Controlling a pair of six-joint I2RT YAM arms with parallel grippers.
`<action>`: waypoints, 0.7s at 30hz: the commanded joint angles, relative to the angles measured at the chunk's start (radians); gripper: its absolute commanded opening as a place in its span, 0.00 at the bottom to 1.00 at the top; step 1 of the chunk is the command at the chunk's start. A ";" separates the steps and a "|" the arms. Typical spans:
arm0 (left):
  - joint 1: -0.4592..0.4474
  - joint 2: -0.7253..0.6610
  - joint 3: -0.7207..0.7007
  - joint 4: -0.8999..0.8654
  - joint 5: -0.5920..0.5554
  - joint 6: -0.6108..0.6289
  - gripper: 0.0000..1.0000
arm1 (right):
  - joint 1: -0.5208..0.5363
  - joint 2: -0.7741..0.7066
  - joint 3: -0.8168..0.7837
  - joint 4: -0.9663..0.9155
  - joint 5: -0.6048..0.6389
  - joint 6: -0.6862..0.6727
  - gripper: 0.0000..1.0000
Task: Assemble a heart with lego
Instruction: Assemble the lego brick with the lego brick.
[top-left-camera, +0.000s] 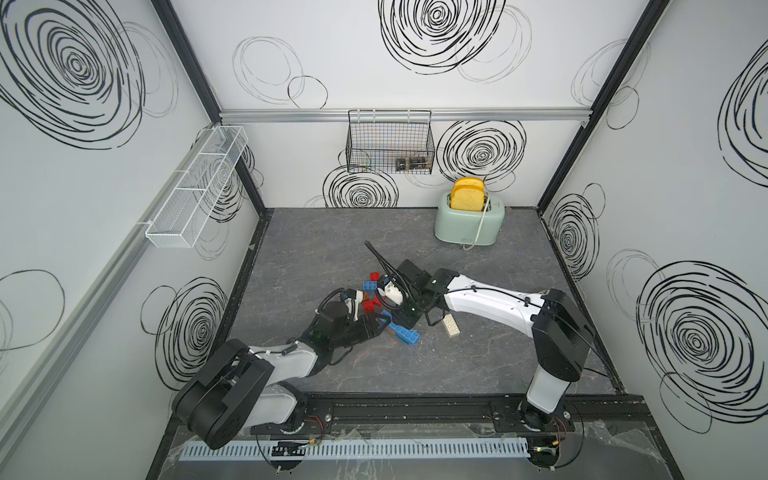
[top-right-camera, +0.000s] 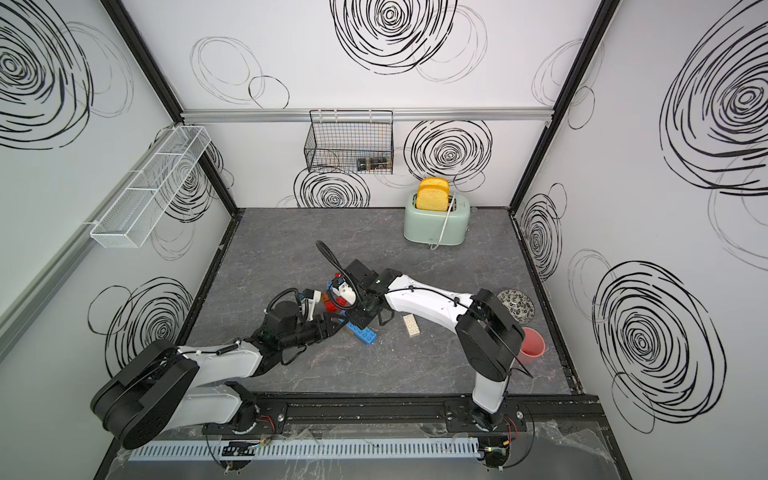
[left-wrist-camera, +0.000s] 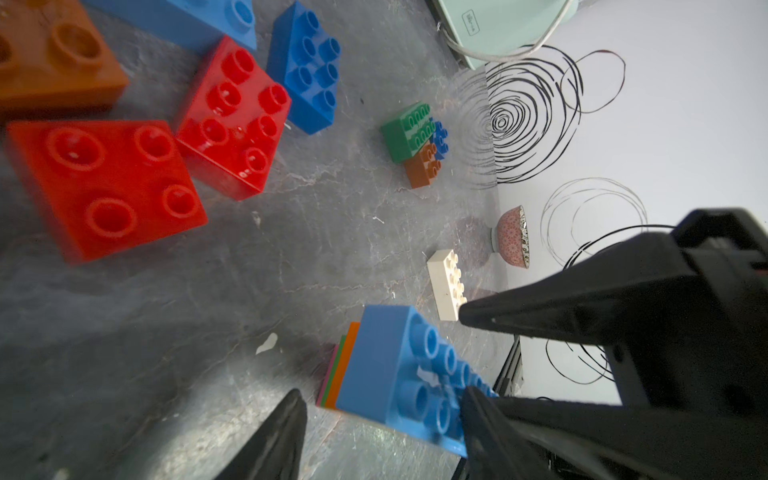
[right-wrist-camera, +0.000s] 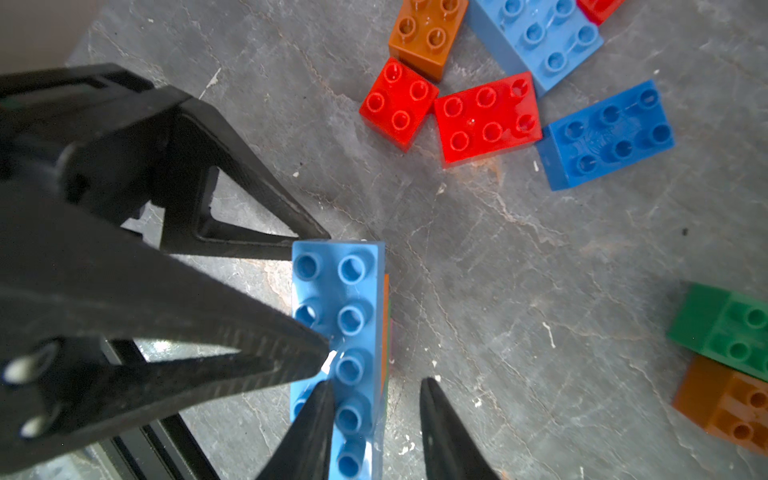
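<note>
Gray marbled tabletop (top-left-camera: 316, 249), boxed in by white walls (top-left-camera: 332, 50) scrawled with black swirls. Near the middle lies the long blue brick (right-wrist-camera: 338, 291), flat and studs up, stacked on thin orange, green and pink layers (left-wrist-camera: 349, 365). At its left end is the left end effector (left-wrist-camera: 380, 395), jaws apart and gripping nothing, with one fingertip just off the brick's end and the other over its studs. Behind the long blue brick and slightly left sits a huddle of loose pieces: a small red brick (right-wrist-camera: 397, 104), a bigger red brick (right-wrist-camera: 486, 118), a brown brick (right-wrist-camera: 428, 35), a pale blue brick (right-wrist-camera: 536, 41) and a dark blue brick (right-wrist-camera: 609, 135). Over the long blue brick's other stretch hangs the right end effector (right-wrist-camera: 376, 382), jaws apart, one fingertip above the studs and one just beside the long edge; whether they pinch it cannot be told. Just right of the long blue brick lies a cream brick (top-left-camera: 451, 326). Far behind it and to the right stands a mint toaster (top-left-camera: 469, 226) holding two yellow slices (top-left-camera: 467, 193). Well to its right are a patterned bowl (top-right-camera: 515, 305) and a pink cup (top-right-camera: 532, 343).
</note>
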 joint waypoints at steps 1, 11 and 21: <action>-0.018 -0.003 -0.016 0.020 -0.018 -0.006 0.62 | 0.000 -0.015 -0.035 -0.029 -0.009 -0.011 0.38; -0.030 -0.024 -0.012 0.009 -0.024 -0.016 0.63 | -0.026 -0.082 -0.011 0.000 -0.083 0.006 0.41; -0.029 -0.028 -0.002 0.007 -0.017 -0.016 0.65 | -0.086 -0.139 -0.053 0.025 -0.082 0.039 0.42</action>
